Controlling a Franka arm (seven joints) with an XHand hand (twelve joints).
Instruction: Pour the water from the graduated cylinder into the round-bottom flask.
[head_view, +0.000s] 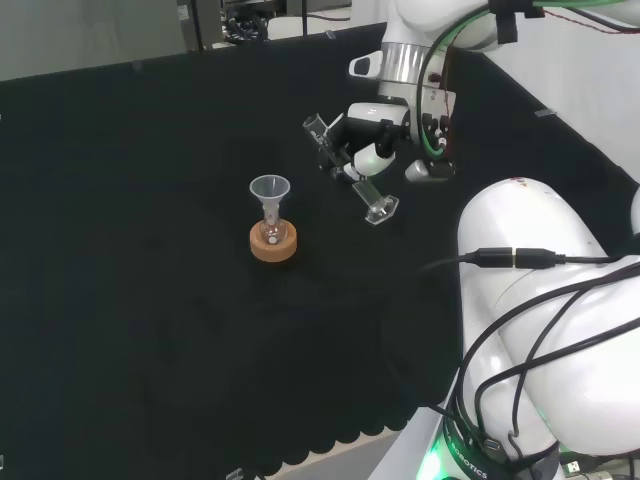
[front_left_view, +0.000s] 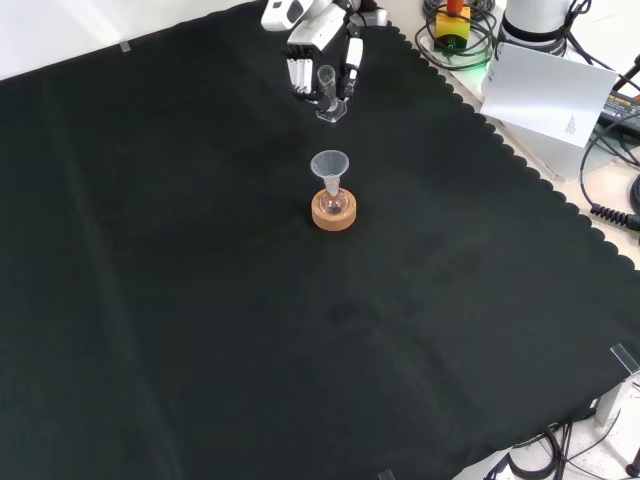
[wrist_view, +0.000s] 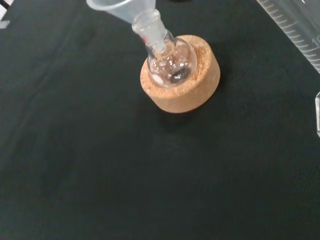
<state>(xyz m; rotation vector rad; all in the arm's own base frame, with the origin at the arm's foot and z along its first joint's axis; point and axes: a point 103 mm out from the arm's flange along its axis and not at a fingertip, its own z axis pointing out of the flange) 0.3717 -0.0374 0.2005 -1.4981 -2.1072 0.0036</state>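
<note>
Left of centre in the head view, the round-bottom flask (head_view: 271, 233) sits in its cork ring (head_view: 273, 243), a clear funnel (head_view: 269, 188) planted in its neck. To the right of it, in the upper middle of that view, the hand (head_view: 365, 150) has its fingers curled round the graduated cylinder (head_view: 350, 165), which is tilted well over: mouth up and to the left, clear foot down and to the right, lifted above the black cloth (head_view: 140, 300). Whether any water remains inside, the clear wall won't give away. In the front view the hand (front_left_view: 320, 45) and cylinder (front_left_view: 329, 92) are at top centre, the flask (front_left_view: 334, 203) just below them at mid-frame. At the upper right there, a white card (front_left_view: 545, 92) carries small print too tiny to read. Up close in the wrist view, the flask's bulb (wrist_view: 171, 64) glints in the cork ring (wrist_view: 190, 92); the funnel (wrist_view: 122, 10) is cut off by the frame's top edge, and graduation lines show on the cylinder (wrist_view: 295, 25) at the upper right, numbers unreadable.
</note>
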